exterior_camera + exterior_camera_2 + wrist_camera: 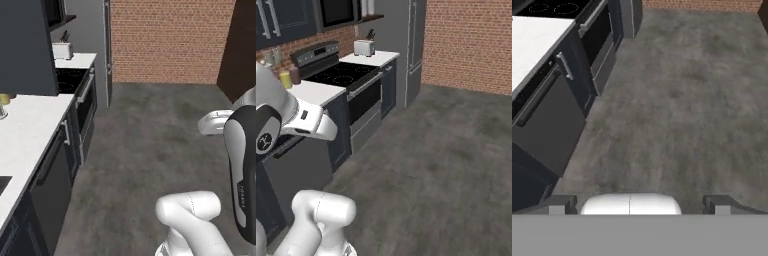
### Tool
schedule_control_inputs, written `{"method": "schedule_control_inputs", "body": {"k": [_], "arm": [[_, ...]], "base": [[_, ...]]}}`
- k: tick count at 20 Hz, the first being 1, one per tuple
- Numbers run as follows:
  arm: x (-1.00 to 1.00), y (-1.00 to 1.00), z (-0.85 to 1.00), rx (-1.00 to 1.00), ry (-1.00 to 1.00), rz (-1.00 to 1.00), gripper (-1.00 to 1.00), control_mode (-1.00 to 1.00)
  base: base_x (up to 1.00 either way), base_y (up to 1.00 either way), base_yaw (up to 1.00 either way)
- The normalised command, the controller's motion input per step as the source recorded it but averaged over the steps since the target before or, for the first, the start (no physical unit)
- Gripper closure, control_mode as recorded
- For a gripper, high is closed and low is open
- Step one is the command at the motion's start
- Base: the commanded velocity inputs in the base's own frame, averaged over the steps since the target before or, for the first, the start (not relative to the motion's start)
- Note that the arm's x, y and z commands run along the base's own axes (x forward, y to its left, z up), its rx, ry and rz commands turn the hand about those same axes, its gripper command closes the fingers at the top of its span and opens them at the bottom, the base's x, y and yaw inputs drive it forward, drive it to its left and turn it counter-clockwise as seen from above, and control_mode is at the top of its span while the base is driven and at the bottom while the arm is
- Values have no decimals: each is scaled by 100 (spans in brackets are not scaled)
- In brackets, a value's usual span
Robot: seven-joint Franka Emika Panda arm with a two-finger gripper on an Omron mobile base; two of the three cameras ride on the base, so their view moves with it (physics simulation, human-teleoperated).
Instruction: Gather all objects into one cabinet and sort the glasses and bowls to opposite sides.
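Note:
My gripper (640, 203) hangs over the bare grey floor, open, with nothing between its two dark fingertips (562, 203). Dark navy wall cabinets (278, 20) with long grey bar handles hang above the counter at the upper left of the right base view, doors shut. The side of one dark wall cabinet (25, 45) fills the upper left of the left base view. The mugs and the dark brown bowl are out of view.
A white counter (30, 130) runs along the left over dark base cabinets (547, 120). Beyond it are a black stove (341, 75), a toaster (363, 47) and a tall grey fridge (413, 45). A small yellow item (286, 79) stands on the counter. Brick wall (170, 40) closes the far end.

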Motion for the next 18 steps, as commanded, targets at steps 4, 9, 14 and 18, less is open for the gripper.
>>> {"method": "schedule_control_inputs", "body": {"k": [4, 9, 14, 18], "arm": [[0, 0, 0, 0, 0, 0, -100, 100], [0, 0, 0, 0, 0, 0, -100, 100], [0, 0, 0, 0, 0, 0, -100, 100], [0, 0, 0, 0, 0, 0, -100, 100]], "base": [[7, -19, -52], [7, -18, -50], [12, -14, -44], [43, -1, -23]]}}
